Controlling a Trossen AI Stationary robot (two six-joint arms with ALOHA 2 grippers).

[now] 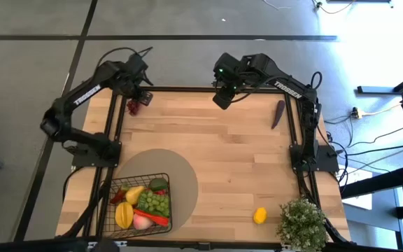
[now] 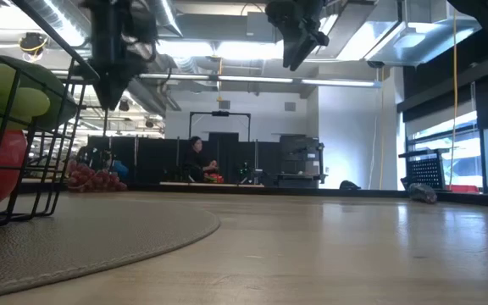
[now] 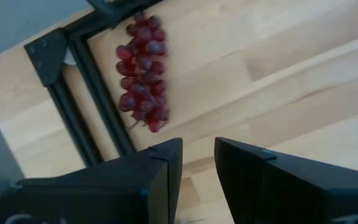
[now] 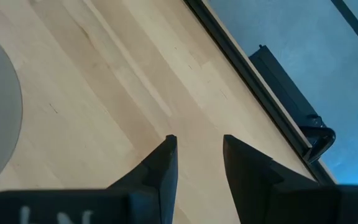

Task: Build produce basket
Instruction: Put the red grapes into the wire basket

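Observation:
The black wire basket (image 1: 161, 178) stands on the round tan mat (image 1: 180, 175) at the near left of the table. It holds yellow fruits, green grapes (image 1: 156, 203), a pink peach and a red chili. A bunch of purple-red grapes (image 1: 133, 106) lies at the far left corner and also shows in the left wrist view (image 3: 143, 68). My left gripper (image 3: 197, 155) hovers open above and just beside the bunch. An eggplant (image 1: 278, 113) lies at the far right and a lemon (image 1: 259, 215) near the front edge. My right gripper (image 4: 199, 149) hangs open above the far middle of the table.
A bushy green potted plant (image 1: 303, 222) stands at the near right corner. Black frame rails (image 1: 114, 126) run along the table's left, far and right edges. Bare wood (image 1: 236, 161) lies between the mat and the eggplant. A person sits far back in the room (image 2: 197, 159).

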